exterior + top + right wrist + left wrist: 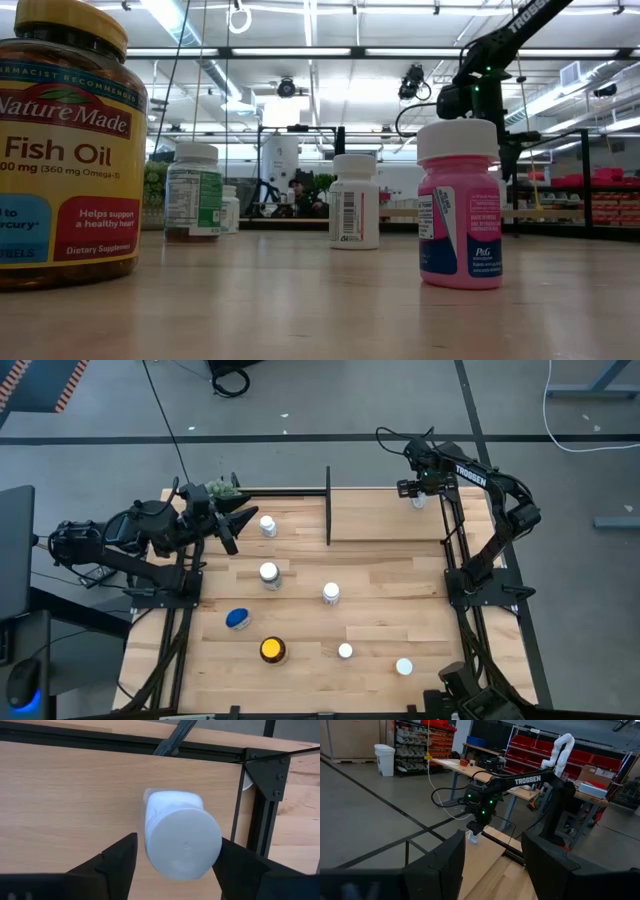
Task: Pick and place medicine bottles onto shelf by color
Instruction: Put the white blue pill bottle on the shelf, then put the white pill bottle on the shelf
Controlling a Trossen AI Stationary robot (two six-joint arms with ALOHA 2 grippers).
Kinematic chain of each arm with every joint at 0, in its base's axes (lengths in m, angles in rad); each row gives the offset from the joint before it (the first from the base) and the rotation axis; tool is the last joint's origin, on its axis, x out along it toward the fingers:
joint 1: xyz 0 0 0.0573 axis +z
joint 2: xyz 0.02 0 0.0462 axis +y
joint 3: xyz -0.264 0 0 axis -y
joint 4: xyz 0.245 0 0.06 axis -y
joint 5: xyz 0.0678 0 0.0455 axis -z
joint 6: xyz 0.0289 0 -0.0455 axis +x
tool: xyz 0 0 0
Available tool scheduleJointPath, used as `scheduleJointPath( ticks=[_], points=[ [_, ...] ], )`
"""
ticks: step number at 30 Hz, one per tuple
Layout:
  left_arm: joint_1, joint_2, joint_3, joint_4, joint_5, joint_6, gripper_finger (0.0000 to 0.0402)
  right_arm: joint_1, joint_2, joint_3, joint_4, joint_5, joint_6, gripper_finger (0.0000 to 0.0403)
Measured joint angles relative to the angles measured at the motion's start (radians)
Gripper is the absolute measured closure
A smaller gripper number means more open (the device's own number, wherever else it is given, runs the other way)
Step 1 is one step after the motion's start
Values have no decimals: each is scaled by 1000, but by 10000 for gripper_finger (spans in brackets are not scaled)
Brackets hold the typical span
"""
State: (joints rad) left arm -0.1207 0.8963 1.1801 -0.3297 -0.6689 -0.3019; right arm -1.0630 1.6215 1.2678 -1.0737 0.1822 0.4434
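Your right gripper point(175, 857) is hovering over the shelf point(385, 515), at its far right corner. A white-capped bottle point(181, 834) is sitting between the spread fingers; whether they are touching it, you cannot tell. Your left gripper point(240, 518) is waiting half open and empty near the shelf's left end.

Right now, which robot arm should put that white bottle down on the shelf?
The right one. Its hand already straddles the white-capped round bottle over the light wooden shelf board, fingers close on both sides. The left hand is open, away at the shelf's other end.
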Motion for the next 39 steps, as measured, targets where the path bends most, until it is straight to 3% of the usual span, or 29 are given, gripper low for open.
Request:
scheduleJointPath(
  ticks=[11,16,21,29,34,39],
  points=[
    [0,0,0,0,0,0,202,24,0,135,-210,6,4,123],
    [0,0,0,0,0,2,200,110,0,235,-334,-99,0,120],
    [0,0,0,0,-12,2,200,302,-1,298,-350,-138,-3,120],
    [0,0,0,0,-12,-1,201,717,-1,323,-321,-140,-59,120],
    [0,0,0,2,-19,-1,205,943,-1,323,-101,-152,-74,125],
    [0,0,0,4,-21,-7,206,1064,13,324,138,-148,-11,143]
  ],
)
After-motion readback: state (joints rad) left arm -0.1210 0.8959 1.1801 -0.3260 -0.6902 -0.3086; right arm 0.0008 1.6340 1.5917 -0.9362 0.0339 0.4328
